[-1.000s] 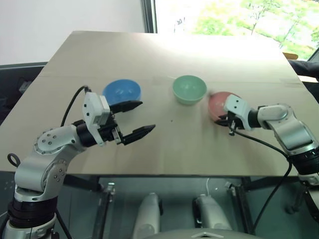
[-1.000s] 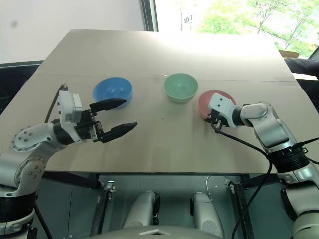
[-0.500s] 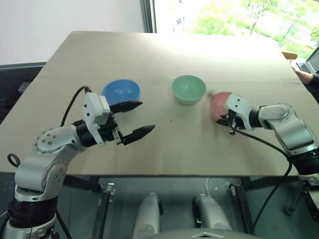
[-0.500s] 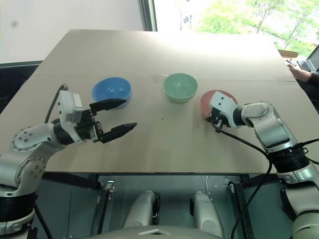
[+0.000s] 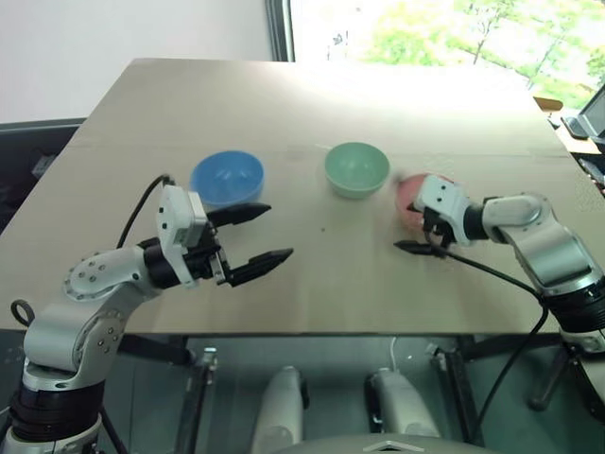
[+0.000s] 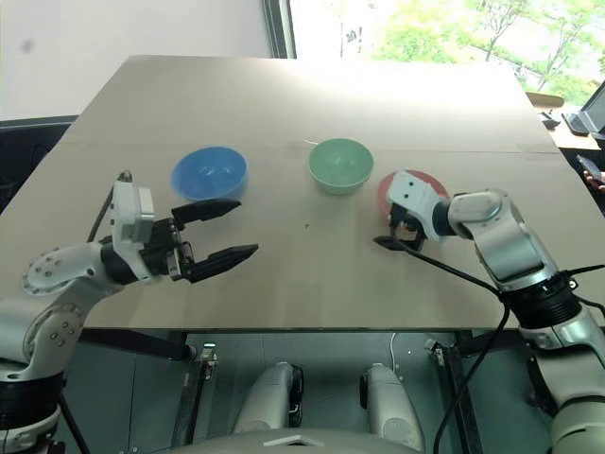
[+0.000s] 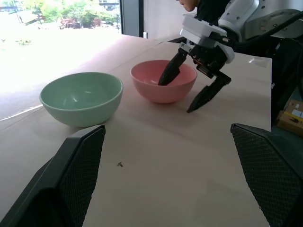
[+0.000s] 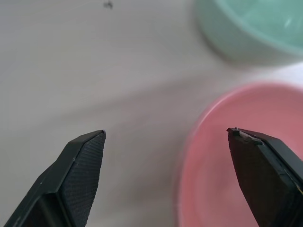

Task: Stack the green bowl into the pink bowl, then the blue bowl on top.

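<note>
I'm looking at three small round plastic bowls sitting in a row across the middle of the pale wooden table point(image 5: 302, 104): the sky-blue bowl point(image 5: 227, 178) at centre left, the mint-green bowl point(image 5: 356, 169) in the centre, and the salmon-pink bowl point(image 7: 163, 80) at centre right. All three are resting apart on the table, none nested, so I'm judging the stacking as not begun.

My right gripper point(image 7: 191, 85) is standing spread wide at the pink bowl, one finger dipping inside the rim and the other hanging outside over the table; it is grasping nothing. My left gripper point(image 5: 260, 235) is hovering with its fingers released and parted, empty, just below the blue bowl at lower left.

What I'm worrying about:
- With a finger inside the pink bowl, any sideways pull is likely dragging or tipping the bowl, since it is light and smooth
- The green bowl is sitting near the pink one, so a reach across with the right arm is risking a knock against either rim
- These plain plastic walls are probably slippery; a pinch on the rim could be letting a bowl swing or drop off-centre during nesting
- The left gripper is close to the blue bowl and could be nudging it toward the table edge
</note>
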Action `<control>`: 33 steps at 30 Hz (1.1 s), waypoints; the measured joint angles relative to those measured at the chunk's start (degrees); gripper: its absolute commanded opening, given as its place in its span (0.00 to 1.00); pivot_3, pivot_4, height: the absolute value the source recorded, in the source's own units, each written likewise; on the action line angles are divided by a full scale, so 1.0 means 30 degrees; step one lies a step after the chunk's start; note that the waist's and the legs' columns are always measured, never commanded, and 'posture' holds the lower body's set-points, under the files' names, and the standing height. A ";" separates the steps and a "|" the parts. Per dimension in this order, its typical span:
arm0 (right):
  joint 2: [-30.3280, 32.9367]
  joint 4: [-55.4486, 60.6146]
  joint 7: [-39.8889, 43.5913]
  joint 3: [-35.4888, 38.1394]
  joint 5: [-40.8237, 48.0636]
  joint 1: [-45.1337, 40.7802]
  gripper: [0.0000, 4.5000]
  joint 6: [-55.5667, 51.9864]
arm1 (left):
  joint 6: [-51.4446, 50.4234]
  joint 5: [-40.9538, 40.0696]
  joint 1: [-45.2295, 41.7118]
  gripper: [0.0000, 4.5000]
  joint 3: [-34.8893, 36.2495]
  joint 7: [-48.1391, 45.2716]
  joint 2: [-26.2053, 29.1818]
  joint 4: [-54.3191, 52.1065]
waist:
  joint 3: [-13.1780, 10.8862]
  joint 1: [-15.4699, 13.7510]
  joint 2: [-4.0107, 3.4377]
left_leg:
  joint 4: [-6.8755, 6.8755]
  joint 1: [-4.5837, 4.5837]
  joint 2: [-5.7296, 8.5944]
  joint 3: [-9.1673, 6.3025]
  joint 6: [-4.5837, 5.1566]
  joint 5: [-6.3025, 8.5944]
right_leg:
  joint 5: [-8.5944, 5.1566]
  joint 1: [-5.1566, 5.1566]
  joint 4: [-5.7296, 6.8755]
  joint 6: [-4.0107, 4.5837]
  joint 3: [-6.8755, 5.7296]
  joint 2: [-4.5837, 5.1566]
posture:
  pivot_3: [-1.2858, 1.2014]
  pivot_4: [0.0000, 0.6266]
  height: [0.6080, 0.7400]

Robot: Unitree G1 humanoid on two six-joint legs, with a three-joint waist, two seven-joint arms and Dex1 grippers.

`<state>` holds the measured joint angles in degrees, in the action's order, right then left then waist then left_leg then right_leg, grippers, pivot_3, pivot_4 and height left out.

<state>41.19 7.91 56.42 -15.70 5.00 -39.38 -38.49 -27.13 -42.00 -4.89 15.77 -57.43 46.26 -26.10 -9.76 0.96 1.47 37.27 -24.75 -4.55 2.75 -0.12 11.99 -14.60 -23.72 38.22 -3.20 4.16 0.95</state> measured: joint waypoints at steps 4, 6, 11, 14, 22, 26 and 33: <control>-0.1423 -0.0994 -0.0097 -0.0130 -0.0238 -0.3093 0.99 0.1368 | 0.0090 0.0505 0.0175 1.00 0.0065 -0.0203 0.0380 0.0226 | -0.0004 0.0021 -0.0007 | -0.0011 0.0007 -0.0002 0.0004 0.0000 0.0000 | -0.0010 0.0003 -0.0004 0.0018 0.0000 -0.0002 | 0.52 0.24 1.00; -0.2159 -0.2155 -0.0392 -0.0685 -0.0770 -0.3808 0.99 0.2319 | 0.0140 0.0800 0.0172 1.00 0.0007 -0.0032 0.0381 0.0377 | -0.0004 0.0013 -0.0006 | -0.0009 0.0002 -0.0002 0.0007 0.0000 0.0000 | -0.0009 0.0000 -0.0006 0.0017 0.0000 -0.0001 | 0.52 0.24 1.00; -0.5083 -0.7708 -0.1335 -0.2311 -0.2498 -0.5221 0.99 0.5596 | 0.0226 0.1175 0.0218 1.00 -0.0084 0.0160 0.0378 0.0499 | -0.0008 -0.0086 -0.0008 | -0.0022 -0.0033 0.0004 0.0005 -0.0001 0.0000 | 0.0008 -0.0017 -0.0012 -0.0008 -0.0001 0.0003 | 0.52 0.24 1.00; -0.6876 -1.1897 -0.1693 -0.2572 -0.3088 -0.6410 0.87 0.7137 | 0.0087 0.1017 0.0715 1.00 0.0425 0.0388 0.0382 0.0022 | -0.0011 0.0040 -0.0010 | -0.0042 -0.0031 0.0002 0.0012 -0.0001 0.0000 | 0.0012 -0.0019 -0.0031 -0.0010 0.0001 0.0003 | 0.52 0.24 1.00; -0.8394 -1.8051 -0.1743 -0.2513 -0.3837 -0.8468 0.25 1.0014 | -0.0482 0.0019 0.2496 1.00 0.2206 0.1115 0.0402 -0.1665 | -0.0022 0.0129 -0.0027 | -0.0088 -0.0022 0.0000 0.0000 -0.0004 0.0000 | 0.0013 -0.0021 -0.0041 -0.0009 -0.0010 0.0004 | 0.52 0.24 1.00; -0.8740 -1.8855 -0.1431 -0.2507 -0.3964 -0.8692 0.01 1.0794 | -0.0551 -0.0017 0.2582 1.00 0.2256 0.1429 0.0401 -0.1776 | -0.0023 0.0191 -0.0029 | -0.0091 -0.0023 0.0001 0.0001 -0.0004 0.0001 | 0.0013 -0.0021 -0.0041 -0.0009 -0.0011 0.0005 | 0.52 0.24 1.00; -0.8066 -1.8015 -0.1385 -0.1878 -0.4165 -0.8715 0.01 1.1145 | -0.0564 -0.0186 0.2452 1.00 0.2199 0.1692 0.0394 -0.1890 | -0.0039 0.0312 -0.0048 | -0.0100 -0.0028 0.0003 -0.0002 -0.0005 0.0000 | 0.0014 -0.0024 -0.0046 -0.0011 -0.0011 0.0008 | 0.52 0.24 1.00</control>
<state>16.99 -46.13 52.27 -21.33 -7.49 -65.52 -5.06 -28.82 -42.56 2.47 22.37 -52.36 47.44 -31.77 -9.87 1.90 1.32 36.97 -24.83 -4.54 2.74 -0.14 11.99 -14.55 -23.79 38.08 -3.23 4.13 0.98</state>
